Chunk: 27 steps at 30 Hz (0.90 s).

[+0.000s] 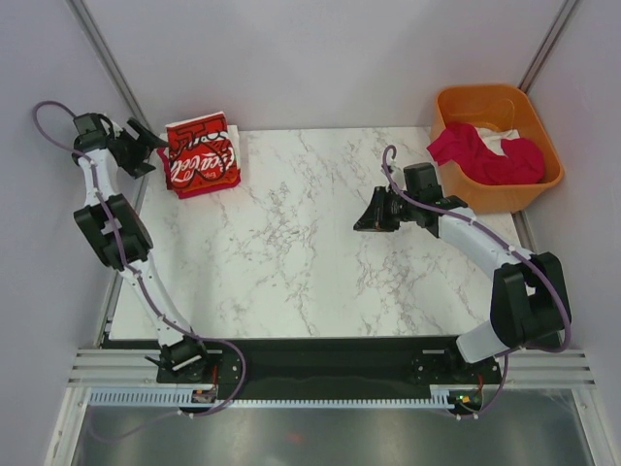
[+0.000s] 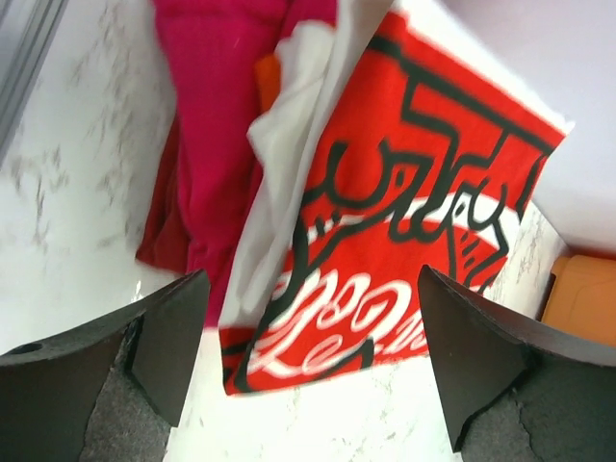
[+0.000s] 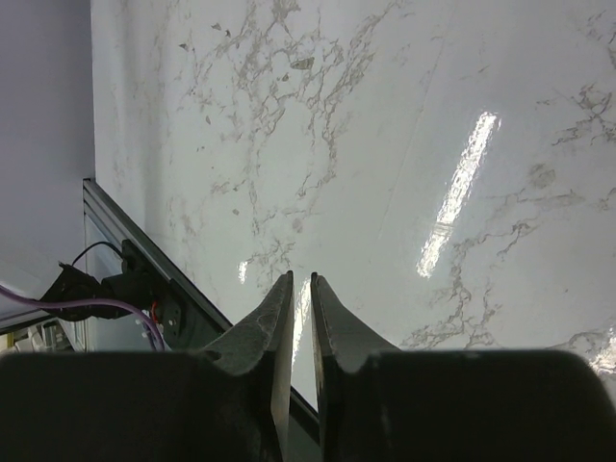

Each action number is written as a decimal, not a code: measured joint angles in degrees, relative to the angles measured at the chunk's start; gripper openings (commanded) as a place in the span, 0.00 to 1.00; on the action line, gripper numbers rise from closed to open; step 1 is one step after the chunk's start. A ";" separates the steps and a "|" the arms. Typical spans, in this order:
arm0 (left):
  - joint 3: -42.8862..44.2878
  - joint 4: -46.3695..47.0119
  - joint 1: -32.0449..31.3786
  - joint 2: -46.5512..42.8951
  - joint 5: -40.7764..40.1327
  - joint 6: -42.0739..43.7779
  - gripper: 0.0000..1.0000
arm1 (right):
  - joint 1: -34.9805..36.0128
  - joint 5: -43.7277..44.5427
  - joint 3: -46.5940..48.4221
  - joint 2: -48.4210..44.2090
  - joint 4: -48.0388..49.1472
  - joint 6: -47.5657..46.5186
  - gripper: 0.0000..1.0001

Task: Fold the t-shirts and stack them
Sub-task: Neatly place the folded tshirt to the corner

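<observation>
Left tool [image 2: 313,322] hangs jaws apart right over the folded logo tee [image 2: 404,221], so we'd call that one done. Right tool [image 3: 300,289] is pinched together, empty; next we'd open it for the magenta tee [image 1: 480,155] in the tub [image 1: 495,102] behind it.

The overhead camera sits high behind the arm bases and looks steeply down on the whole white marble-veined tabletop [image 1: 310,252] from well back. The left wrist camera peers past its black left gripper [image 2: 313,289], very close to the folded red-and-white logo t-shirt [image 2: 404,192]. The overhead view shows the same t-shirt [image 1: 202,155] in the far left corner. The right wrist camera looks along its black right gripper [image 3: 300,289], low over bare marble, towards a grey metal rail [image 3: 144,260] at the tabletop's edge.
</observation>
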 measured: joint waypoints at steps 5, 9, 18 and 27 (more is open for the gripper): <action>-15.87 -1.44 0.26 -11.63 -6.12 -1.16 0.97 | 0.83 2.73 0.09 -0.11 -0.72 -0.85 0.98; -27.98 -2.64 1.09 -24.74 -11.96 -1.25 0.98 | 4.33 7.82 1.07 -2.16 -2.69 -3.93 0.98; -50.69 6.49 -13.40 -65.96 -17.14 2.64 0.98 | 16.13 16.68 4.63 -13.14 -1.90 -8.35 0.98; -73.70 15.67 -32.63 -90.12 -13.25 10.34 0.99 | 16.76 21.42 1.38 -25.99 3.13 -7.87 0.98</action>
